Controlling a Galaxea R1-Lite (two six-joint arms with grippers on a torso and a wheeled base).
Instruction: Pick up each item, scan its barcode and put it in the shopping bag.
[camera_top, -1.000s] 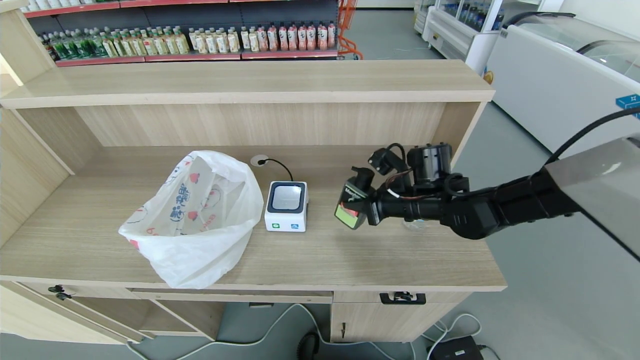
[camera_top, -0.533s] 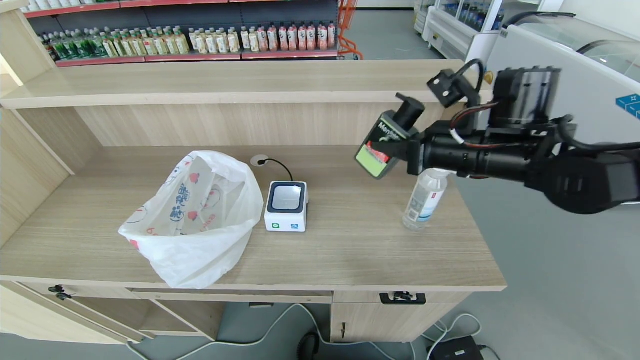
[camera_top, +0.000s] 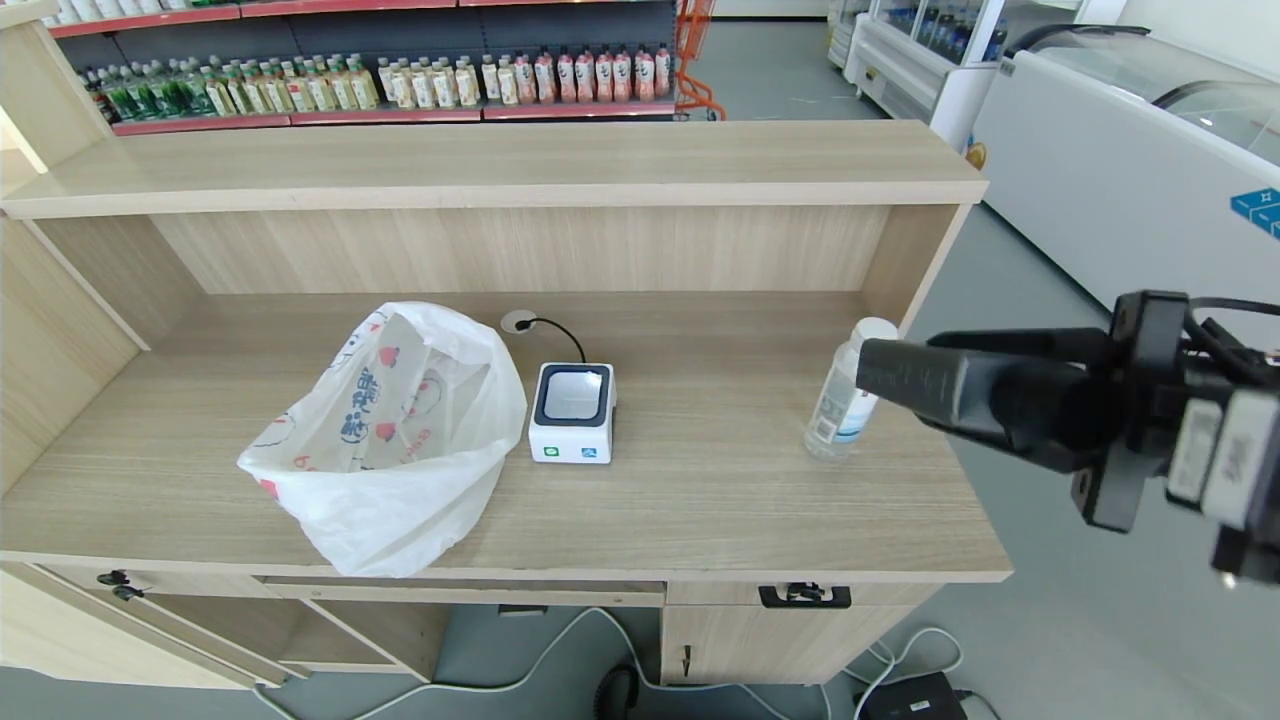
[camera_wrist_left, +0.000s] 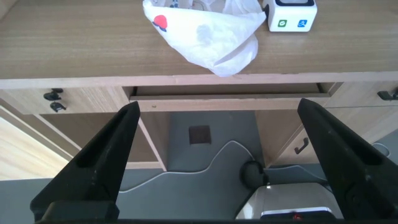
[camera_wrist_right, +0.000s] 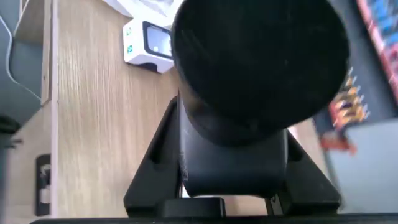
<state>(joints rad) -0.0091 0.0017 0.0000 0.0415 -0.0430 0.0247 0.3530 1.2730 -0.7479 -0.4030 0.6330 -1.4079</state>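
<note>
My right gripper (camera_top: 985, 395) is off the counter's right end, shut on a black bottle (camera_top: 900, 380) whose end points left. In the right wrist view the bottle's round black cap (camera_wrist_right: 261, 56) looms large, with the gripper (camera_wrist_right: 233, 155) clamped on the body below it. A clear water bottle (camera_top: 838, 405) stands upright on the counter's right side, just behind the held bottle. The white scanner (camera_top: 572, 410) (camera_wrist_right: 149, 43) sits mid-counter, and the open white shopping bag (camera_top: 385, 440) (camera_wrist_left: 205, 31) lies to its left. My left gripper (camera_wrist_left: 219, 109) hangs open, nothing between its fingers, above and in front of the counter's front edge.
The wooden counter (camera_top: 700, 500) has a raised back shelf (camera_top: 500, 165) and side walls. The scanner's cable runs to a hole (camera_top: 518, 321) at the back. Drawers (camera_wrist_left: 224, 99) sit under the front edge. Freezers (camera_top: 1120, 150) stand to the right.
My right arm lifted the black bottle from beside the scanner, then swung it right and off the counter's end, toward the camera. The water bottle now stands uncovered.
</note>
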